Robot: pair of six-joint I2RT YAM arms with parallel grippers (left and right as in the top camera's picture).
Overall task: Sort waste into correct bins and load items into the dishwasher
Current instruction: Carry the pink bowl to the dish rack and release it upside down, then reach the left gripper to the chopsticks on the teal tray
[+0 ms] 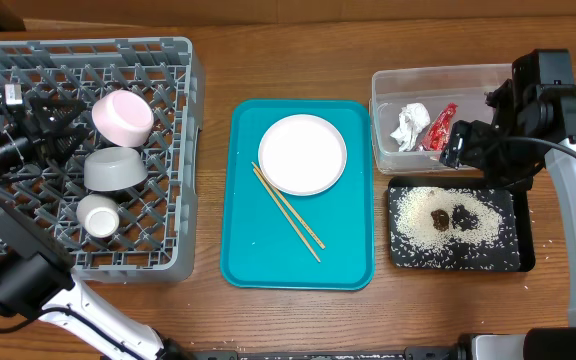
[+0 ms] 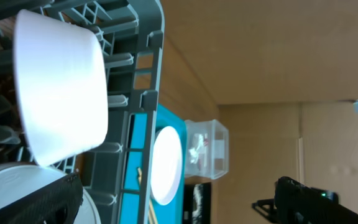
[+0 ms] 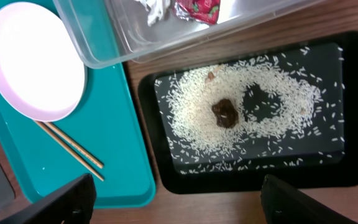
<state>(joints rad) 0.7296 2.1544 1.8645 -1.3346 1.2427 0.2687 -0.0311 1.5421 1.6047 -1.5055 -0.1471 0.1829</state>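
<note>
The grey dish rack at the left holds a small pink-white dish, a grey bowl and a small white cup. My left gripper is above the rack beside the dish, open and empty. The round plate and chopsticks lie on the teal tray. The clear tub holds the napkin and red wrapper. The black tray holds rice and brown lumps. My right gripper hovers above the black tray, open and empty.
In the right wrist view the plate and chopsticks lie left of the black tray, with the tub's wall above it. Some rice grains lie on the wooden table by the black tray's right edge.
</note>
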